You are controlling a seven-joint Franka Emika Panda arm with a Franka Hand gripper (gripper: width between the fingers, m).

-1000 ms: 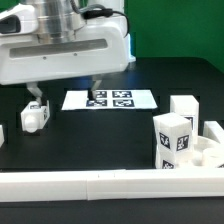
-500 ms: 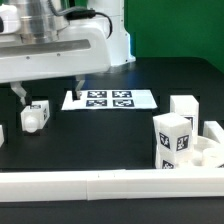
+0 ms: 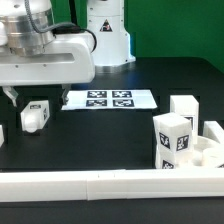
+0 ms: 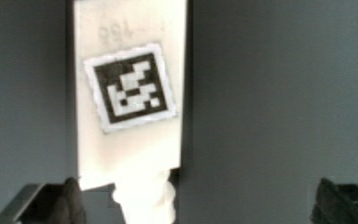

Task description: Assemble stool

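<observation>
Empty gripper [image 4: 201, 203], jaws spread wide, hovers over stool leg [image 3: 33, 116] on black table [image 3: 120, 140], exterior view's left. Leg looks light, rigid, smooth plastic, probably slippery: pinch flat long sides, clear of end peg. More legs [image 3: 172, 140] beside white rail [image 3: 100, 185], well apart. Marker board [image 3: 110, 99] near.

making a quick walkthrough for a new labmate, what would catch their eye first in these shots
The big white arm fills the exterior view's upper left, its open gripper hanging over a lone tagged stool leg. The marker board shows bright in the middle of the dark table, and more tagged legs cluster at the exterior view's right, beyond the long white rail.
</observation>
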